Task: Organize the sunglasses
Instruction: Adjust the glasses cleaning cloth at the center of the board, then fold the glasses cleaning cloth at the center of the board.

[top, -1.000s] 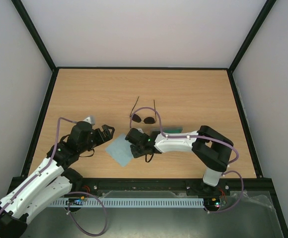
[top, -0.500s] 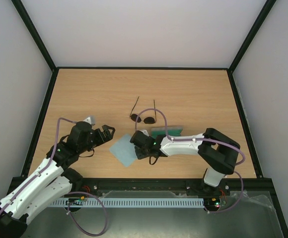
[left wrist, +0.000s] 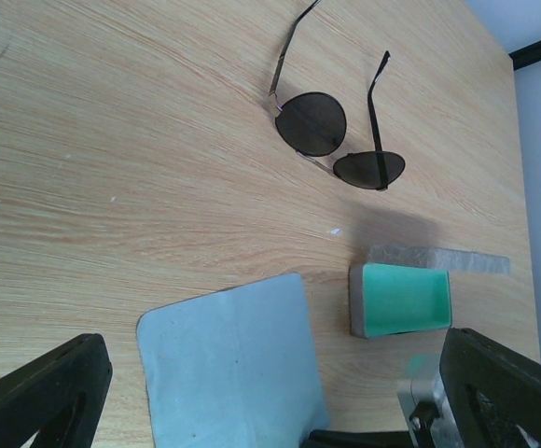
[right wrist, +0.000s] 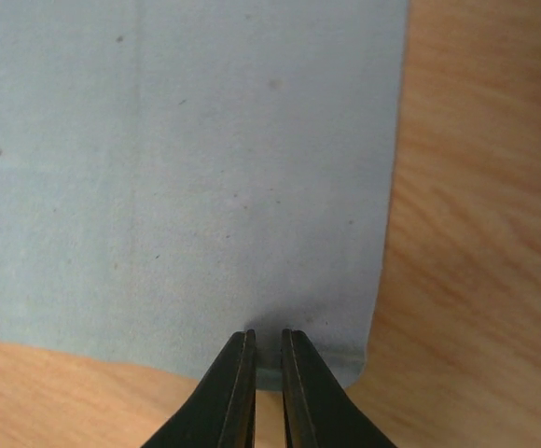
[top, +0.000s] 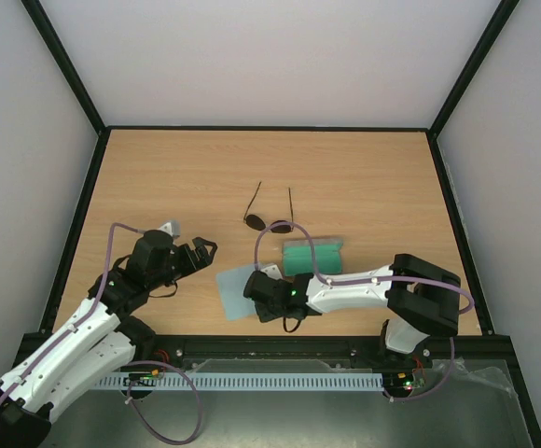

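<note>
while the sunglasses lie mid-frame, the right gripper clamps the blue cloth; the left gripper gapes wide.

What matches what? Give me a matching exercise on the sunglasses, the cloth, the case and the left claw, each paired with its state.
Things:
1. sunglasses
2. cloth
3. case
4. left claw

States:
A. open, holding nothing
B. teal lining showing
C. temple arms unfolded
D. edge pinched by the right claw

Pairs: 1-C, 2-D, 3-B, 4-A
</note>
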{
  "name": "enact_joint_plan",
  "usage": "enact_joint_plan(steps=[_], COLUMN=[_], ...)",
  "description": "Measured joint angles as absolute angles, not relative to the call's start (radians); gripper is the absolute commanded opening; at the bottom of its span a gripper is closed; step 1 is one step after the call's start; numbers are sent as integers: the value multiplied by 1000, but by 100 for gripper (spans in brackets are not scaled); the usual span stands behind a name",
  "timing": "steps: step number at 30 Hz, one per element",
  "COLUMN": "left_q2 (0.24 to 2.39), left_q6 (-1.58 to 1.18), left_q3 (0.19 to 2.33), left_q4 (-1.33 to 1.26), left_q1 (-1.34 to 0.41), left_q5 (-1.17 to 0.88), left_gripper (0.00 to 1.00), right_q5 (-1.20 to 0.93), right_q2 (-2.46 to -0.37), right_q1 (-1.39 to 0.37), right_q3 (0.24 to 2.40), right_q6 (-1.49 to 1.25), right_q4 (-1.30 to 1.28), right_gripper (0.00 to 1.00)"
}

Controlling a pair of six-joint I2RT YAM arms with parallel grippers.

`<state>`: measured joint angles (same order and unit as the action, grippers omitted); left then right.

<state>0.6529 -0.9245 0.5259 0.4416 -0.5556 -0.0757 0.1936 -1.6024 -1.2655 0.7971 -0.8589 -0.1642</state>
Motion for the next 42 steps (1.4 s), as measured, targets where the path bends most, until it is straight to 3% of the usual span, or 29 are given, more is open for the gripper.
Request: enact_joint_plan(steps=[13, 15, 17, 21, 25, 29, 33, 37, 42], left_q2=[637, 638, 644, 670, 727, 804, 855, 894, 936], left_q6=[-925, -925, -924, -920, -899, -874, -855, -836, -819], left_q3=[513, 513, 513, 513, 513, 513, 513, 513, 513], left_q4=[441, 441, 441, 440, 430, 414, 395, 381, 360], left_q1=[-556, -556, -556, -556, -556, -556, -556, -556, -556], left_q5=[-78, -78, -78, -84, -109, -129, -136, -140, -139], left_gripper=[99, 100, 100, 100, 100, 98, 88, 61, 51], right_q5=[177, 170, 170, 221, 251, 212, 146, 59, 19], right_q2=[-1600, -1600, -1596, -1513, -1359, -1245, -1250, -1323, -1429], right_q1=[-1382, -1395, -1401, -1400, -1343, -1153, -1039, -997, -989], right_q3=[805, 810, 815, 834, 857, 825, 785, 767, 770], right_q6=[-955, -961, -970, -970, -945, -905, -868, -851, -837], right_q4=[-189, -202, -217, -286, -311, -276, -240, -177, -135], right_gripper=[15, 22, 37, 47, 46, 42, 38, 33, 28])
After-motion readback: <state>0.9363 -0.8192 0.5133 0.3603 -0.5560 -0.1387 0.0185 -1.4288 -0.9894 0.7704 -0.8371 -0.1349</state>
